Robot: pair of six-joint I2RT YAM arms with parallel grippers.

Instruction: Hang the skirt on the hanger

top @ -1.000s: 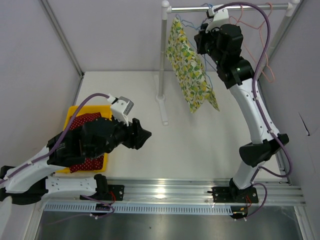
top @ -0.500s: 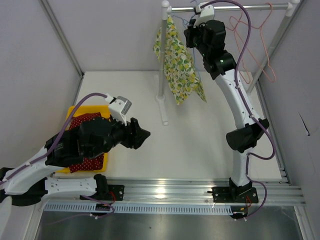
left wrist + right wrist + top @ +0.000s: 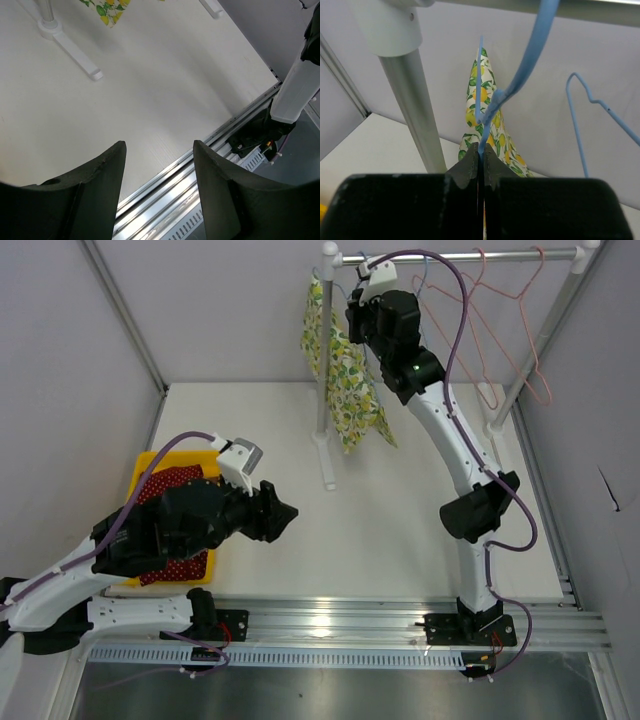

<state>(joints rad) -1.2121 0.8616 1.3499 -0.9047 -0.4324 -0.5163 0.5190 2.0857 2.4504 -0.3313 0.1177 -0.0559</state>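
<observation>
Looks near the end. Holding the blue hanger in the right gripper, with jaws pinched fully shut on the wire low on its neck. Carrying the lemon-print skirt on that hanger, hanging free above the table, up at the left end of the rail and just beside the rack post. Judging the dressing step done: skirt on hanger, no corner down on the table. Left to do, by my read: make sure of the hook on the rail, let go, back out. Can't tell from either view whether the hook already sits on the rail, losing the top of the wire at the frame edge in the wrist view. Can't tell either how the skirt is fixed on, draped or clipped. Parked well up on the left with the left gripper, jaws wide apart, nothing between them, only bare table below. Also seeing a red patterned garment in the yellow bin under that arm, untouched, plus spare pink hangers further right on the rail, well apart from the skirt.
</observation>
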